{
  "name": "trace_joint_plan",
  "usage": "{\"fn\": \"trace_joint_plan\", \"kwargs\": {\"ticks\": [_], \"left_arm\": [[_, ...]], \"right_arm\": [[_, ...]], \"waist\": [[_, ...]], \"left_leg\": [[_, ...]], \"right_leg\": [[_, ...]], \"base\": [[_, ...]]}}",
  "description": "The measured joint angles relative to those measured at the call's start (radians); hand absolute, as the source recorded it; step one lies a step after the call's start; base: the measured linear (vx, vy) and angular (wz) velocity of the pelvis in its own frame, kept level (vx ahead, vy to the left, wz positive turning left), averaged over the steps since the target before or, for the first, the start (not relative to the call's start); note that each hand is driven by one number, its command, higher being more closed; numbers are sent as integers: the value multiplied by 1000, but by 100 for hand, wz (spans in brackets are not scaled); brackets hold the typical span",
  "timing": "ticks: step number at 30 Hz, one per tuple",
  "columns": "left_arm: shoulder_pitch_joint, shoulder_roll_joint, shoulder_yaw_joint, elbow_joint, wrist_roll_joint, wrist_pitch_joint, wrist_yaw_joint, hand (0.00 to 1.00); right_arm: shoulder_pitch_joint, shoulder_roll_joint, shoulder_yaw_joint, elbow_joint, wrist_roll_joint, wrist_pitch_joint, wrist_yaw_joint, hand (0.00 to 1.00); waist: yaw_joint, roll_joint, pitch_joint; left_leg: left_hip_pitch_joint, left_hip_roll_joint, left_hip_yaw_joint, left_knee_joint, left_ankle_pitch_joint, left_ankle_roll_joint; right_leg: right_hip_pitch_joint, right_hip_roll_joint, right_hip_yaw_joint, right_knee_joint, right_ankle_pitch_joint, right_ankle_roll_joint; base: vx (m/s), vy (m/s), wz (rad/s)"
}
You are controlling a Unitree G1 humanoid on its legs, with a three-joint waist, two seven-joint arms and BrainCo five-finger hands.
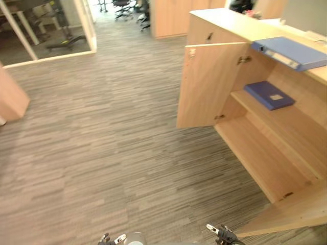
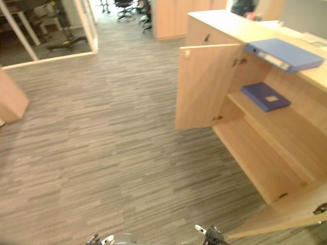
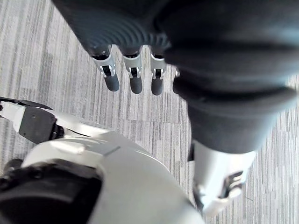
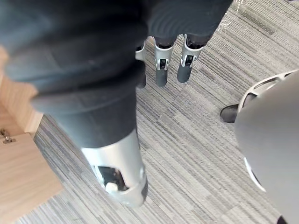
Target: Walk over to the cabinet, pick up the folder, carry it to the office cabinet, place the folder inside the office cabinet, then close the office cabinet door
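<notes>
Approaching: I judge this the walk-up; the cabinet (image 1: 225, 28) is ahead to my right, both doors standing open.
Folder: blue folder (image 1: 291, 51) lies flat on the cabinet's top, one corner overhanging the front edge above the opening.
Inside: darker blue folder (image 1: 269, 95) lies flat on the cabinet's upper shelf (image 1: 291, 127).
Left hand (image 3: 134, 79): hangs down, fingers straight and loose, nothing in it.
Right hand (image 4: 161, 70): same, slack and empty.
How: I'd turn toward the cabinet, stop square to its opening and keep clear of the near door (image 1: 209, 84). That overhanging corner looks the easiest place to grasp.
Floor: grey striped carpet (image 1: 102, 143), flat, in front of the cabinet.
Room: office chairs (image 1: 125, 7) and another wooden unit (image 1: 168, 18), well beyond the cabinet.
</notes>
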Motion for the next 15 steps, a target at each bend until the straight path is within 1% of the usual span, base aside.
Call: {"fn": "trace_joint_plan", "kwargs": {"ticks": [1,2,3,4,5,6,7,8,9,10,11,12,13,14,15], "left_arm": [[0,0,1,-1,-2,0,1,0],[-1,0,2,-7,-10,0,3,0],[-1,0,3,-7,-15,0,6,0],[0,5,4,-16,-17,-1,8,0],[0,7,6,-18,-20,-2,11,0],[-1,6,8,-18,-21,-3,12,0],[-1,4,13,-18,-25,-4,14,0],[0,3,19,-16,-32,-4,18,0],[3,6,24,-16,-40,-4,21,0],[2,9,32,-18,-43,-8,23,0],[0,15,40,-17,-45,-9,25,0],[3,22,54,-14,-52,-10,31,0],[3,22,58,-10,-54,-11,32,0],[2,22,62,9,-55,-12,32,0],[6,19,61,21,-55,-13,32,0]], "right_arm": [[0,-1,1,3,-1,1,0,0],[-9,-3,7,23,-2,2,-1,0],[-13,0,8,33,-2,2,-1,0],[-20,8,11,36,-2,2,-1,0],[-20,9,18,35,-2,1,-1,0],[-20,9,19,34,-2,1,-1,0],[-19,5,48,33,-1,1,-2,0],[-18,5,56,32,-1,1,-2,0],[-16,12,58,32,-1,1,-3,0],[-22,17,78,31,-2,0,-2,0],[-31,25,82,32,-2,0,-2,0],[-49,49,85,31,-2,-1,0,0],[-55,57,85,31,-2,-1,0,0],[-62,70,83,35,-4,0,2,0],[-60,71,75,34,-7,0,8,0]], "waist": [[8,0,1],[28,-6,11],[42,-17,19],[52,-33,33],[52,-38,34],[52,-38,34],[50,-38,33],[50,-40,32],[52,-51,21],[59,-63,10],[63,-80,15],[71,-103,2],[81,-105,0],[88,-102,-4],[91,-95,-14]], "left_leg": [[-22,-5,-2,0,-8,12],[-52,-25,-10,-51,-28,35],[-63,-48,-23,-134,-40,42],[-76,-85,-65,-277,-46,43],[-90,-110,-136,-441,-38,39],[-90,-120,-180,-529,-22,34],[-88,-136,-276,-691,24,31],[-87,-141,-312,-758,92,9],[-83,-163,-310,-773,184,-9],[-87,-197,-310,-768,268,-9],[-89,-212,-291,-753,252,4],[-77,-229,-240,-755,240,30],[-58,-235,-222,-760,233,44],[7,-250,-165,-792,222,74],[62,-267,-119,-830,214,99]], "right_leg": [[12,0,27,-1,-2,-2],[39,-12,77,0,-2,-3],[56,-30,120,0,-4,-1],[71,-64,165,-2,-13,16],[77,-93,203,-5,-28,37],[78,-106,217,-8,-40,45],[84,-132,240,-9,-60,67],[91,-151,247,-7,-71,94],[93,-178,249,-3,-85,122],[91,-213,259,4,-95,138],[90,-233,264,10,-94,139],[59,-274,270,57,-78,156],[50,-289,282,81,-68,168],[35,-326,314,153,-47,182],[-9,-355,347,259,-40,190]], "base": [[336,123,-133],[278,181,-135],[280,247,-166],[248,292,-147],[201,268,-116],[251,317,-81],[308,370,-47],[342,388,-32],[479,486,-22],[339,324,-23],[477,449,-48],[290,278,-55],[480,461,-89],[375,377,-105],[306,307,-97]]}}
